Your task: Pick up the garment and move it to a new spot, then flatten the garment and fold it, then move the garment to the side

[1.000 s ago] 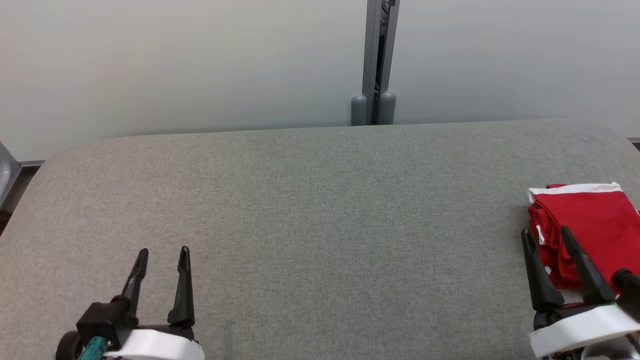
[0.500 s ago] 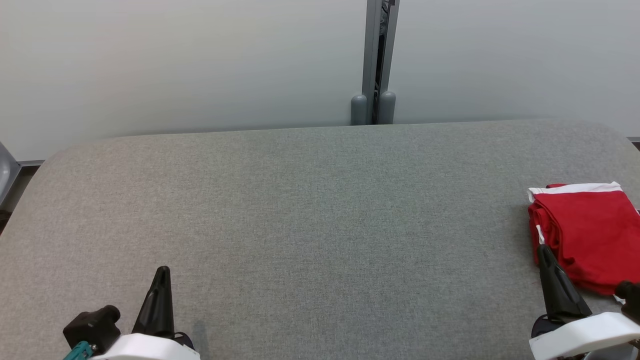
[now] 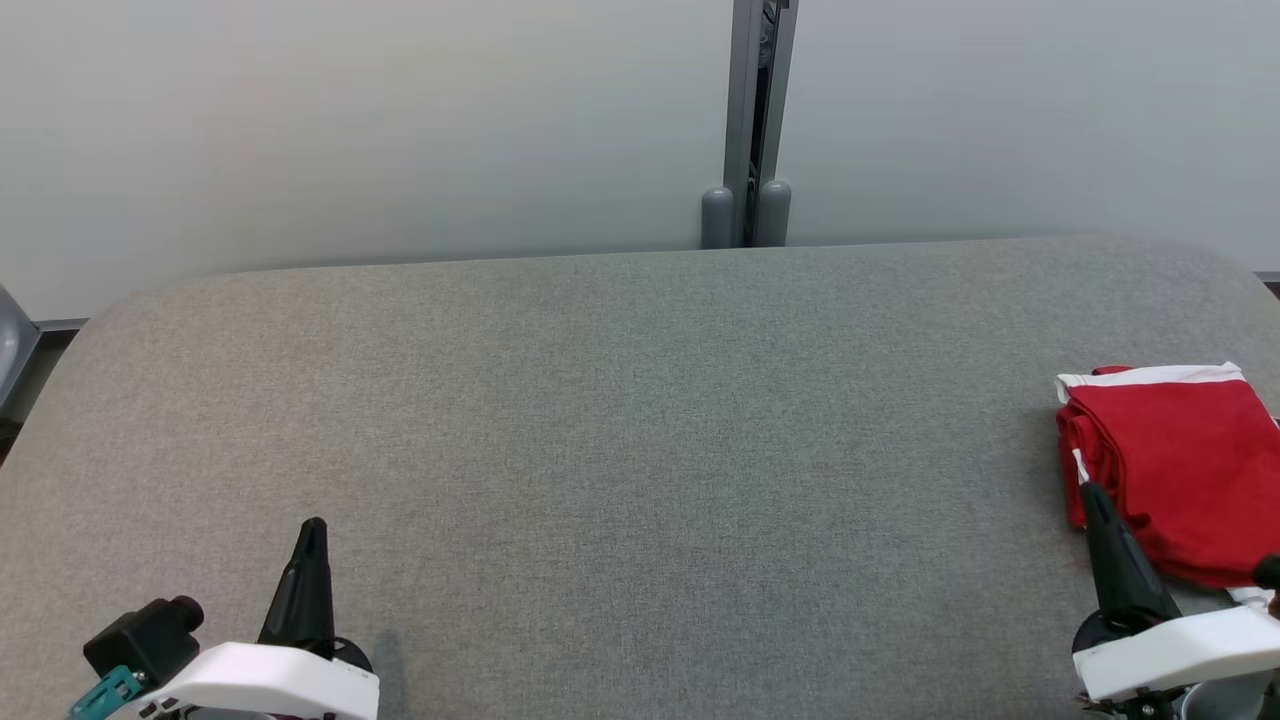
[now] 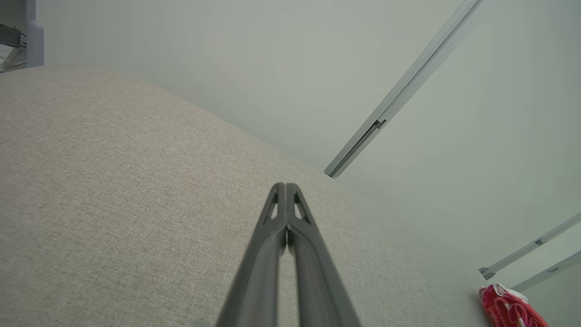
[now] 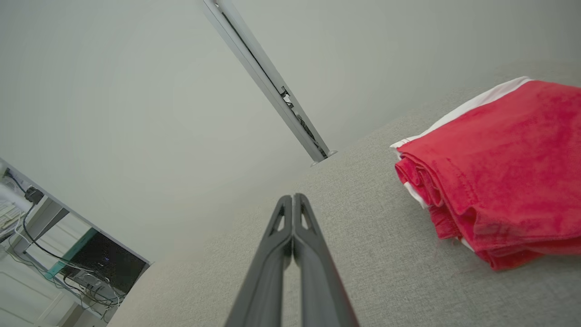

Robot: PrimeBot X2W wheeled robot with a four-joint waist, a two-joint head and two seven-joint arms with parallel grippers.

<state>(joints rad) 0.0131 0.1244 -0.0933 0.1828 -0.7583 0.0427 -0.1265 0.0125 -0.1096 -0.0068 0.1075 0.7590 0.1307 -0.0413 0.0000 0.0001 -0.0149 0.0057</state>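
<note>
Left gripper [image 3: 312,528] [image 4: 285,187]: fingers pressed together tip to tip, nothing pinched. It is seen at the lower left of the head view, over bare grey cloth, fingers aimed away from the robot toward the wall.

Right gripper [image 3: 1090,492] [image 5: 293,197]: fingers likewise pressed together, nothing pinched. It is seen at the lower right of the head view, where its tip overlaps the near-left corner of the garment [image 3: 1185,460] [image 5: 504,168] [image 4: 508,309]. In the right wrist view a strip of bare cloth is seen between the fingers and the garment, so no contact is made. Neither tip touches the surface.

Garment: red with white trim, folded into a compact stack and laid flat toward the right end of the table [image 3: 640,450]. It is just beside the right gripper and well apart from the left one. Several folded layers are shown along its left edge, and a white band runs along its far edge.

Table: covered in grey woven cloth, far corners rounded. Behind it, pale wall panels are joined by a grey metal post [image 3: 755,110] with two rounded grey caps at its base. In the right wrist view, a desk with cables and a dark box [image 5: 102,263] is seen past the table's left end.
</note>
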